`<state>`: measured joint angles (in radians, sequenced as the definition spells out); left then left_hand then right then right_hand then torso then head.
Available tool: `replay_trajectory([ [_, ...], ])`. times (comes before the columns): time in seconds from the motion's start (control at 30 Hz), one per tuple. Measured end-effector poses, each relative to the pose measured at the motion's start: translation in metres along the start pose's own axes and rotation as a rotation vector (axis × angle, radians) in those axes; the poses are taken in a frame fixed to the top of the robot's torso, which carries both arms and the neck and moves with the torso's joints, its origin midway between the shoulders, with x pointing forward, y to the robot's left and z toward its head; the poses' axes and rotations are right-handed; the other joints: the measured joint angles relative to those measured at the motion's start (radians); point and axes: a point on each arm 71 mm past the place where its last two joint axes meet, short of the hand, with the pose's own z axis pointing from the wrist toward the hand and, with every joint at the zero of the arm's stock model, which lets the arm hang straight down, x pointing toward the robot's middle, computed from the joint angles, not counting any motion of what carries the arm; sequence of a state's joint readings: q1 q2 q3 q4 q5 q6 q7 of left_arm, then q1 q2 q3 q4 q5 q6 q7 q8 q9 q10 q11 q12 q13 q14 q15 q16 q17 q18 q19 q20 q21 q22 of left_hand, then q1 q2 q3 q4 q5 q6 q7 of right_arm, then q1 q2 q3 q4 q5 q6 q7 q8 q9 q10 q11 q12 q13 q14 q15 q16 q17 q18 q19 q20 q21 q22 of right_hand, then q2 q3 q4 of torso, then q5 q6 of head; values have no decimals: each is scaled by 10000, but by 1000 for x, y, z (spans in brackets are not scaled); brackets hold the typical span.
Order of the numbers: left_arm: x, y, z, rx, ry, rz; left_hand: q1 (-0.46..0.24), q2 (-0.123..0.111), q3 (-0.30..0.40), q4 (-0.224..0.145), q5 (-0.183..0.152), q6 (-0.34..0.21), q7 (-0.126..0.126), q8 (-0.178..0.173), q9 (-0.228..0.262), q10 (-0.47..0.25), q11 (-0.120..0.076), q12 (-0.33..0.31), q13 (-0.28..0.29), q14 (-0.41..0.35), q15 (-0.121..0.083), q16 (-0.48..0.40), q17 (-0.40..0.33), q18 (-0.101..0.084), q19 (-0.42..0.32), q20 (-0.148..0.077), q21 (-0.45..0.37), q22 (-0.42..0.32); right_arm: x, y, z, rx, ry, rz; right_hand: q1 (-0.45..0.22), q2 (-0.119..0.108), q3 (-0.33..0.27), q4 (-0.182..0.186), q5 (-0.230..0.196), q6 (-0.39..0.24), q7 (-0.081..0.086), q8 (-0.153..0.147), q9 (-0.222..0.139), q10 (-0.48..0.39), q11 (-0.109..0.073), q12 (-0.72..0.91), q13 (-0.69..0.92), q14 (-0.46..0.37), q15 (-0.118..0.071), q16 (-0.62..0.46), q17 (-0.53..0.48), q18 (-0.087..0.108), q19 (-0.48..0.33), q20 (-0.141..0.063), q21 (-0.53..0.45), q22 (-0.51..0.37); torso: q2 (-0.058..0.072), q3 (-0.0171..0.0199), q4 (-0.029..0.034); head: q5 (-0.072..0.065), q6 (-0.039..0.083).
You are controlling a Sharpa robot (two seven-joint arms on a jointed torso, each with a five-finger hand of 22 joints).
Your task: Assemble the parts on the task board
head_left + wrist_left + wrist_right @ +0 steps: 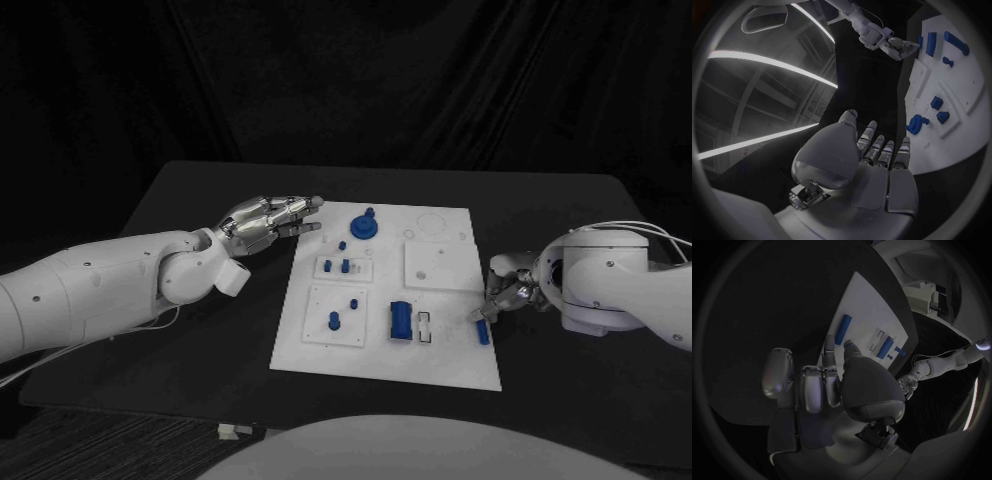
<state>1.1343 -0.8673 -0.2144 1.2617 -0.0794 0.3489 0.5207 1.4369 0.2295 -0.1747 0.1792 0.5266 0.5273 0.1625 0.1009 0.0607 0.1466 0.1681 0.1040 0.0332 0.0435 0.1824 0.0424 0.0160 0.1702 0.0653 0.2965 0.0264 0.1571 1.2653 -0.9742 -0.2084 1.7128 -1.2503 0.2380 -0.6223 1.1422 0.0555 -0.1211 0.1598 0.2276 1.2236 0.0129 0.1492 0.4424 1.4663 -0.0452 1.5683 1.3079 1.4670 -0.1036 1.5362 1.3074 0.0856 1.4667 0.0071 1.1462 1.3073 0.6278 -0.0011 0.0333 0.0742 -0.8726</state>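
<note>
The white task board [450, 362] lies mid-table. My left hand [271, 220] hovers open beside its far left corner, fingers stretched out and holding nothing; the left wrist view shows its palm [873, 165] short of the board [967, 75]. My right hand [508, 290] is at the board's right edge. Its fingertips [831, 347] meet the far end of a blue bar [480, 332] lying on the board [870, 305]. The bar [842, 329] looks flat on the plate, and a grip on it is unclear.
Standing on the board are a blue round knob [366, 226], two small pegs [343, 266], two more small blue pieces [335, 321], a blue cylinder [398, 320] beside a white clip [427, 327], and a raised square plate [440, 265]. Bare black table surrounds the board.
</note>
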Motion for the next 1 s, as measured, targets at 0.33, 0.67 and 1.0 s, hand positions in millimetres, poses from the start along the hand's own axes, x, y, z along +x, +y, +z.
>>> replay_trajectory([
  [0.33, 0, 1, 0, -60, 5, -10, 0, 0, 29, 29, 0, 0, 0, 0, 0, 0, 0, 0, -1, 0, 0, 0, -1, 0, 0, 0, 0, -1, 6, 3, 3, -51, 129, -18, 259, -116, 205, -398, 335, -90, 90, -268, -197, 0, 0, 0, -1, 0, 0, -107, 0, 1, 0, 0, -206, 6, 0, -3, 2, 7, 0],
  [0.67, 0, 3, -1, -119, 10, -42, 0, 0, 29, 29, 0, 0, 0, 0, -1, -1, 0, -1, -2, 0, 0, 0, -1, -1, 0, 0, 0, -1, 8, 6, 4, -137, 173, 125, 1022, -323, 877, -1289, 1503, -389, 192, -561, -353, 15, 23, 0, -2, 6, 17, -258, 0, 2, -73, 1, -544, 7, -5, -4, 4, 35, 0],
  [1.0, -1, 5, -2, -170, 3, -67, 0, 0, 29, 29, 0, 0, 0, -1, -2, -1, -1, -3, -3, 0, 0, 0, -1, -1, 0, 0, 0, -10, 9, 12, 1, -409, 78, 784, 1494, -434, 982, -1451, 2941, -850, 413, -717, -630, -14, 242, 0, -3, -17, 128, -258, 0, 3, -164, 91, -669, 6, -3, -4, 4, 42, 0],
])
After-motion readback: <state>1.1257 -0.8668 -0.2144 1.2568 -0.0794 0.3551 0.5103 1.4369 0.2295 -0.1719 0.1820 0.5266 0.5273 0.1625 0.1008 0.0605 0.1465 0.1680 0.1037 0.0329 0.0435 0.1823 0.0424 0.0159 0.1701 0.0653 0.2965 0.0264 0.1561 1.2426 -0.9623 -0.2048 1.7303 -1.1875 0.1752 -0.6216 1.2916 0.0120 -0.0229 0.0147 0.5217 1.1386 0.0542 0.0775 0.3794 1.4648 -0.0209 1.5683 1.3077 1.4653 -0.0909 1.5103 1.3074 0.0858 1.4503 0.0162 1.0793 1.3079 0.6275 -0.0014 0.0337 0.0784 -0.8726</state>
